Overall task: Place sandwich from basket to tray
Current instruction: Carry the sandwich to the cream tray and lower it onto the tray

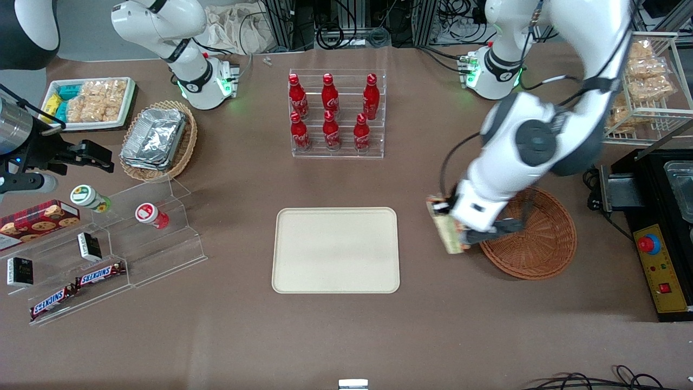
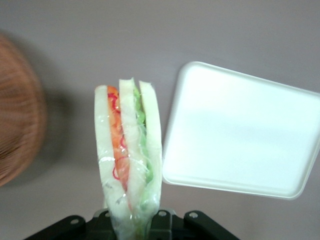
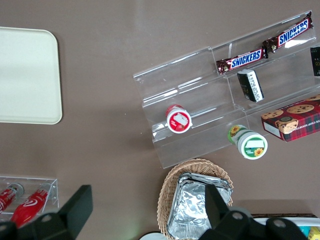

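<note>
My left gripper (image 1: 457, 233) hangs above the bare table between the basket and the tray, shut on the sandwich (image 1: 446, 228). In the left wrist view the sandwich (image 2: 129, 155) stands out from the gripper (image 2: 131, 227), its white bread and orange, red and green layers showing through clear wrap. The round reddish-brown wicker basket (image 1: 533, 241) sits toward the working arm's end, its rim (image 2: 17, 120) showing in the wrist view with nothing visible in it. The cream rectangular tray (image 1: 335, 250) lies flat at mid-table with nothing on it; the tray (image 2: 240, 132) also shows in the wrist view.
A clear rack of red cola bottles (image 1: 337, 114) stands farther from the front camera than the tray. Toward the parked arm's end are a clear stepped display with snack bars (image 1: 100, 275) and a tan oval basket of foil trays (image 1: 157, 140). A black machine (image 1: 658, 216) sits beside the round basket.
</note>
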{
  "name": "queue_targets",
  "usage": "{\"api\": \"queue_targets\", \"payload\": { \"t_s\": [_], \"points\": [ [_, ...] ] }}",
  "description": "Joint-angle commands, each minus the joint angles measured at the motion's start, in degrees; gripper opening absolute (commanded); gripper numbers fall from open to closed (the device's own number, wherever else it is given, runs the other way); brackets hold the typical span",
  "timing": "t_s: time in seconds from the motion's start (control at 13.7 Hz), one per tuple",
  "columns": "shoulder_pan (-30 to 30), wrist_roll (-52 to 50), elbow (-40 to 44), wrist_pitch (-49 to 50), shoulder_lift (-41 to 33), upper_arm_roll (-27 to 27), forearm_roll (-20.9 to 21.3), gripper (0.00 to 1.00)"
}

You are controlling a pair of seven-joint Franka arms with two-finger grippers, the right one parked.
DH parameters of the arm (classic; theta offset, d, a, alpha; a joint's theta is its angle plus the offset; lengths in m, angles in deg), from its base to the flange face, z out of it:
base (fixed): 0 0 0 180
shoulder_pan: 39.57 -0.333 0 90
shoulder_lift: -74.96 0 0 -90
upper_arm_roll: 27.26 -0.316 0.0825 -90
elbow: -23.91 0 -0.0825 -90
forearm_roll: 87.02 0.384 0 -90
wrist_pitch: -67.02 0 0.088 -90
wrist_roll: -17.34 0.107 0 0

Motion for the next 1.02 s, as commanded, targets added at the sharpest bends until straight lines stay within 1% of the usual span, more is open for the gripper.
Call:
{"api": "queue_targets", "payload": {
  "t_s": [0.0,0.07,0.15,0.29,0.36,0.44,0.51,0.58,0.66,0.73,0.8,0.95],
  "points": [
    [6.2,2.9,2.5,-7.6,9.6,-0.1,8.2,0.00],
    [6.5,2.3,2.5,-10.7,12.7,-0.1,10.9,0.00],
    [6.6,2.3,2.5,-13.7,15.0,-0.1,12.3,0.00],
    [6.6,3.0,2.5,-18.3,18.3,-0.2,13.7,0.00],
    [6.6,3.0,2.5,-19.1,19.4,-0.2,14.0,0.03],
    [6.7,2.9,2.5,-19.1,19.9,-0.2,14.0,0.13],
    [6.6,2.7,2.5,-19.1,20.5,-0.2,13.9,0.19],
    [6.7,2.3,2.5,-19.3,21.0,-0.1,13.8,0.34],
    [6.8,2.3,3.3,-19.9,21.7,-0.2,14.0,0.76],
    [6.8,2.2,3.6,-20.0,21.6,-0.2,13.9,1.00],
    [6.4,1.7,3.8,-19.9,20.8,-0.1,13.7,1.00],
    [6.0,0.5,3.6,-19.0,15.4,-0.2,13.5,1.00]
  ]
}}
